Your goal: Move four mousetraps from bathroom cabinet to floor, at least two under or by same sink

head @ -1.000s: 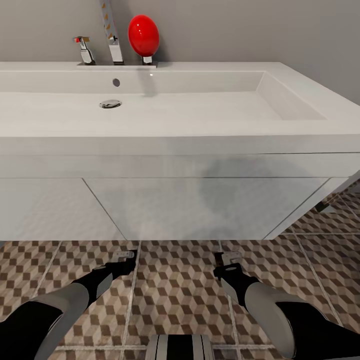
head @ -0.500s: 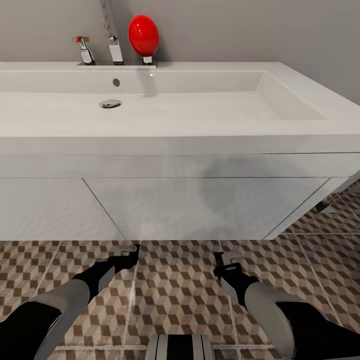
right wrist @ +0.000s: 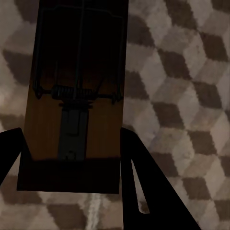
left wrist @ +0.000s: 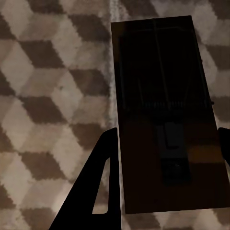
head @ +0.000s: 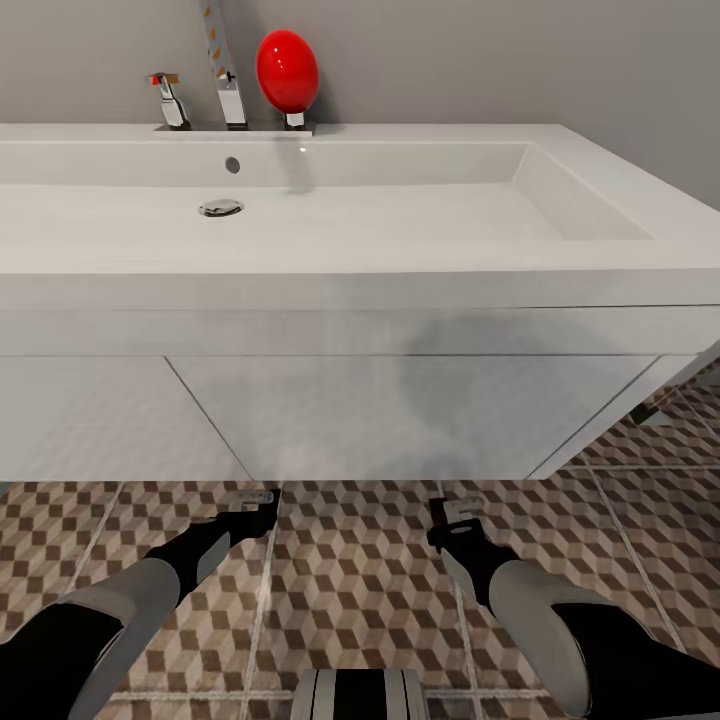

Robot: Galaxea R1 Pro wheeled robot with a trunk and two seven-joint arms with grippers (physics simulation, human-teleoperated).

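Between the fingers of each tool: one mousetrap apiece. Left mousetrap [left wrist: 165, 115], flat dark brown slab with spring and bar on top, clamped across its width by the left tool [left wrist: 165, 158]; long axis in line with the fingers, free end pointing away over the bathroom floor [left wrist: 43, 72]. Right mousetrap [right wrist: 76, 91], same make, gripped likewise by the right tool [right wrist: 72, 163], long axis also along the fingers. Both carried low above the cube-patterned tiles, whether touching them not clear. Head view: left tool [head: 258, 500] and right tool [head: 455, 512] just before the front lower edge of the white sink [head: 360, 330], well apart from each other, equally near it. Judged next: lowering and letting go beside the sink.
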